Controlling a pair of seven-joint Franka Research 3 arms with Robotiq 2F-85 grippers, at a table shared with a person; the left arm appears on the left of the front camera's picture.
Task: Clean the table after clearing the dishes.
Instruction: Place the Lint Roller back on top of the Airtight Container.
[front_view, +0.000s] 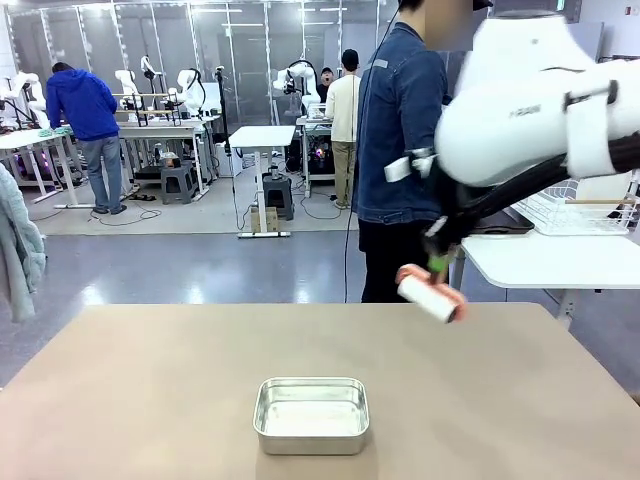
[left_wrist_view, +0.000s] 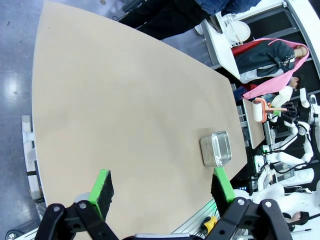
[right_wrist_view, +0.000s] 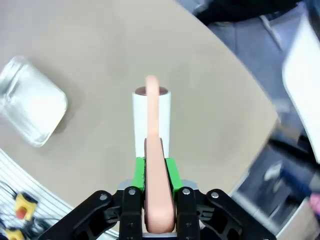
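Observation:
The beige table (front_view: 150, 380) spreads wide across the front view. My right gripper (front_view: 437, 262) hangs above its far right part, shut on the pink handle of a lint roller (front_view: 428, 295) whose white roll points down and right. In the right wrist view the green pads (right_wrist_view: 171, 172) clamp that handle, and the roll (right_wrist_view: 151, 117) hovers over the table (right_wrist_view: 100, 40). My left gripper (left_wrist_view: 162, 187) stands open high over the table (left_wrist_view: 125, 100), nothing between its fingers. A white dish is in the rack on the side table.
A small steel pan (front_view: 312, 415) sits near the front middle of the table, also visible as the pan (right_wrist_view: 30, 107) and the pan (left_wrist_view: 216, 148). A person in a denim jacket (front_view: 400, 150) stands at the far edge. A white side table (front_view: 560, 255) with a wire rack lies far right.

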